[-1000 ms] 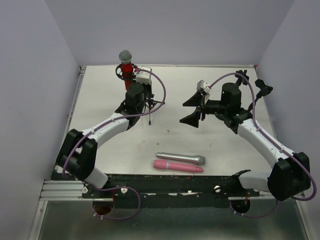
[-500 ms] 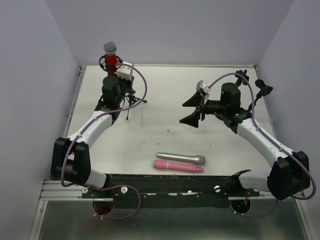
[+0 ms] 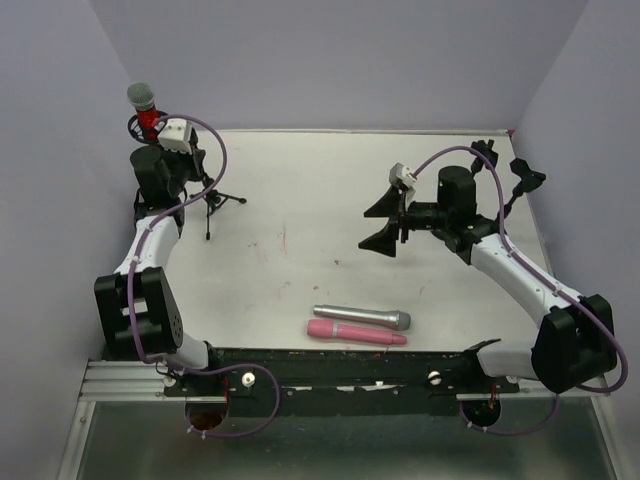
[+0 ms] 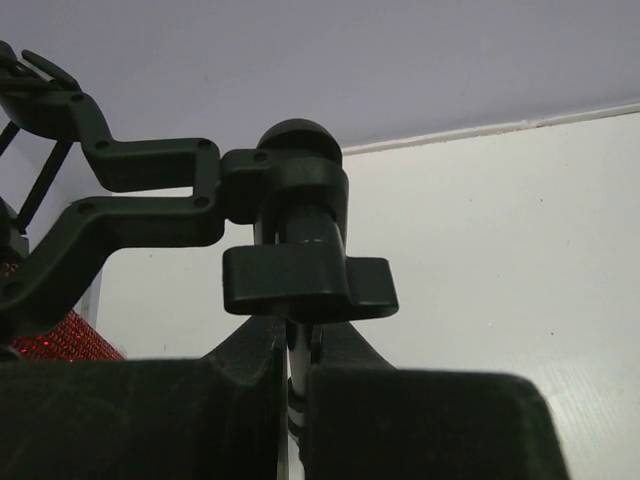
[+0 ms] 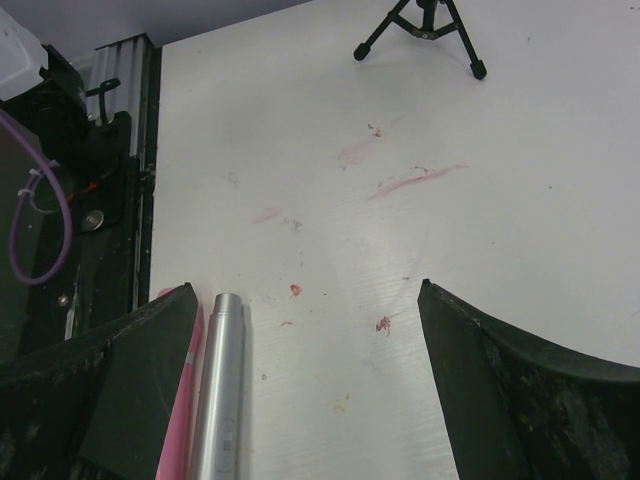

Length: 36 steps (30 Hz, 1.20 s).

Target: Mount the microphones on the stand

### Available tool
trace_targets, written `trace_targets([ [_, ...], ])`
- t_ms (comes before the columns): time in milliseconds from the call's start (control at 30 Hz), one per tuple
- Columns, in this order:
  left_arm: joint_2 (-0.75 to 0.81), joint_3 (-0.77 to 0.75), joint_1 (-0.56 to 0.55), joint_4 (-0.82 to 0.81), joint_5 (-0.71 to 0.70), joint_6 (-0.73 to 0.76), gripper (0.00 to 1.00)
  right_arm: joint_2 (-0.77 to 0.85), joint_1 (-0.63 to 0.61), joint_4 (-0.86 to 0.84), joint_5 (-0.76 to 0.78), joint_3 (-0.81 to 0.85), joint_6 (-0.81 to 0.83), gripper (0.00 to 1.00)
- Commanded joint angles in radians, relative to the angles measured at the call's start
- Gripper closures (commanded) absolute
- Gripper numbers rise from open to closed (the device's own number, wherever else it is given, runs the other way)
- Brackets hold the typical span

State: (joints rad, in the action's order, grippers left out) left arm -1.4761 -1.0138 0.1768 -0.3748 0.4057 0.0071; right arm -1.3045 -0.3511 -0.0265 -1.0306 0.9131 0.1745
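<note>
now we have the left end effector (image 4: 297, 350) clenched on the stem of the stand (image 3: 215, 200), just under its black wing knob (image 4: 305, 285), at the far-left corner of the bench (image 3: 330, 180). the red microphone (image 3: 147, 112) sits in the stand's holder, head up, close to the left wall. we cannot tell whether the tripod feet touch the bench. to do this step well, we judge, we should keep the stem upright, since the load looks top-heavy, and set all the feet down flat before letting go. the right end effector (image 3: 383, 222) hangs released above the middle of the bench. the silver microphone (image 3: 362, 317) and the pink microphone (image 3: 356, 334) lie side by side near the near edge, not yet attached.
</note>
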Motion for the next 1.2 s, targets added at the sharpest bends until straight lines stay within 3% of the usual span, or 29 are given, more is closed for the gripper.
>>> trace_targets([
  [0, -0.013, -0.039, 0.026, -0.111, 0.099, -0.001, 1.00, -0.016, 0.006, 0.017, -0.029, 0.010, 0.014, 0.00],
  [233, -0.029, 0.003, 0.044, -0.150, 0.091, -0.056, 0.97, -0.016, 0.012, 0.017, -0.032, 0.009, 0.016, 0.00],
  [733, 0.010, 0.021, 0.046, -0.144, 0.061, -0.082, 0.54, -0.010, 0.017, 0.017, -0.037, 0.006, 0.019, 0.00],
  [933, 0.045, 0.038, 0.046, -0.125, 0.048, -0.087, 0.41, -0.007, 0.017, 0.016, -0.043, 0.004, 0.020, 0.00],
  [1167, 0.066, 0.043, 0.043, -0.075, 0.050, -0.076, 0.39, 0.005, 0.018, 0.013, -0.046, 0.003, 0.019, 0.00],
])
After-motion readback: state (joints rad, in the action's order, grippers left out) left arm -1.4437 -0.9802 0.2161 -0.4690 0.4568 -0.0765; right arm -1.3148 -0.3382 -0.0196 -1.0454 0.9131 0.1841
